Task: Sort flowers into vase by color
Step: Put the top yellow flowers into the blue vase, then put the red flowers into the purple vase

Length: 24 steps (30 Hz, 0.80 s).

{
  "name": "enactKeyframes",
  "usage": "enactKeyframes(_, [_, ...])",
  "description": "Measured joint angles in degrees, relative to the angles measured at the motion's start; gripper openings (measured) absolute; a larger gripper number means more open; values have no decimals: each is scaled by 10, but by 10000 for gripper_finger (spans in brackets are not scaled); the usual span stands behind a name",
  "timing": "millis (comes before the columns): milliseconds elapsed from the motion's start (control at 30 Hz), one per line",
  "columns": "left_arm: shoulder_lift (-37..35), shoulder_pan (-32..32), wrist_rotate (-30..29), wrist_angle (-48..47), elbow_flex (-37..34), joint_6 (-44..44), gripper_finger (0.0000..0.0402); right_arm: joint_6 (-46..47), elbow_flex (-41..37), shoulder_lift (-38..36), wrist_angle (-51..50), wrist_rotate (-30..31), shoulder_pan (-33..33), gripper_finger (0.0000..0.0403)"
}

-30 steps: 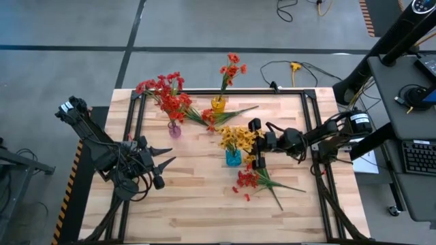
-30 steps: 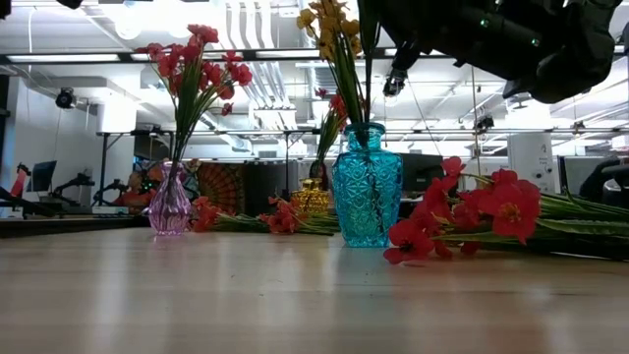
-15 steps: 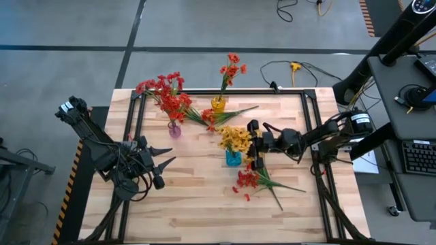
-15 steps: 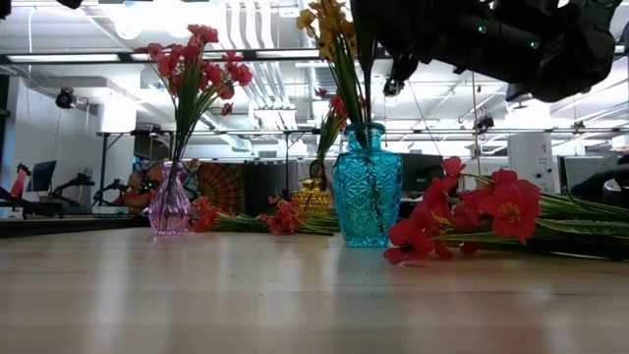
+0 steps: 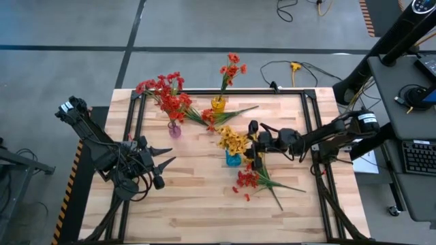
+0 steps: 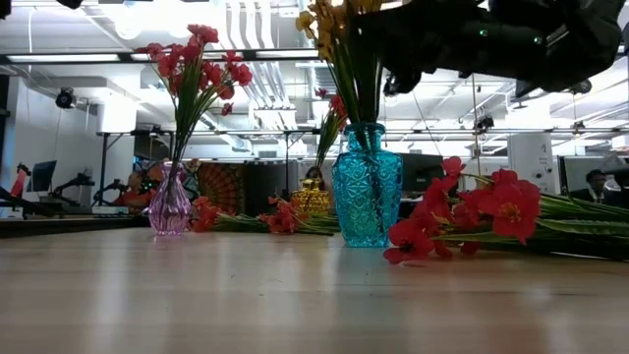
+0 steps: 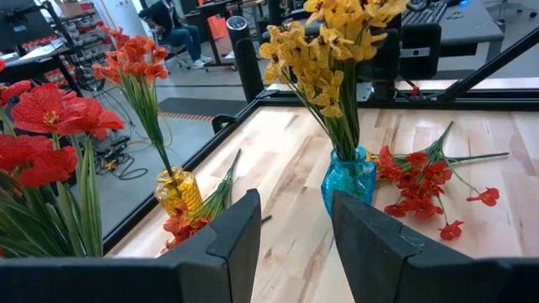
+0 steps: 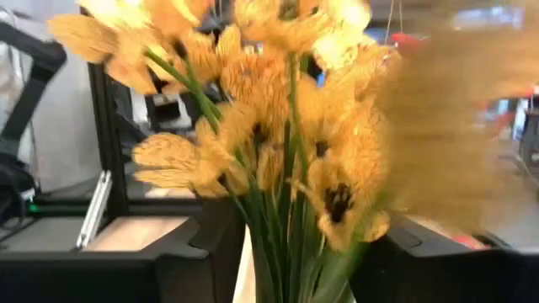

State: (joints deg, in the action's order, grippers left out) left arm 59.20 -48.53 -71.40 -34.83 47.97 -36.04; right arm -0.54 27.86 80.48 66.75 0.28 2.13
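Note:
A blue glass vase [image 5: 233, 159] [image 6: 366, 197] holds yellow sprigs [image 5: 234, 139] [image 8: 278, 109]. My right gripper [image 5: 251, 144] [image 8: 295, 252] is open, level with the bunch, one finger on each side of the stems above the vase's neck. A pink vase [image 5: 174, 129] holds red sprigs [image 5: 163, 88]. A small yellow vase [image 5: 218, 103] holds orange-red sprigs [image 5: 231, 68]. Loose red sprigs [image 5: 255, 180] [image 6: 491, 211] lie flat near the blue vase. A loose orange-red sprig [image 5: 221, 116] lies by the yellow vase. My left gripper [image 5: 170, 155] [image 7: 295, 219] waits open at the table's left. My right gripper comes level from the table's right, and its fingers [image 8: 194, 252] stand on either side of the yellow sprigs' green stems [image 8: 286, 227] above the vase's neck. I cannot tell whether the fingers touch the stems.
A black frame [image 5: 310, 136] borders the wooden table top. Bare wood [image 5: 197, 197] lies between my two arms and along the near edge. Desks, a keyboard and cables stand beyond the table's right and far sides.
My right gripper has moved a little lower at the yellow bunch in the blue vase, so that the stems now stand between its fingers. In the low view the stems above the vase's neck look fanned wider than before.

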Motion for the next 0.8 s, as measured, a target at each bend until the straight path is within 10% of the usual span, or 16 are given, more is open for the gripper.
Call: enactKeyframes(800, [0,0,0,12,0,-5,130,146,50,-227,-565,58,2,231])
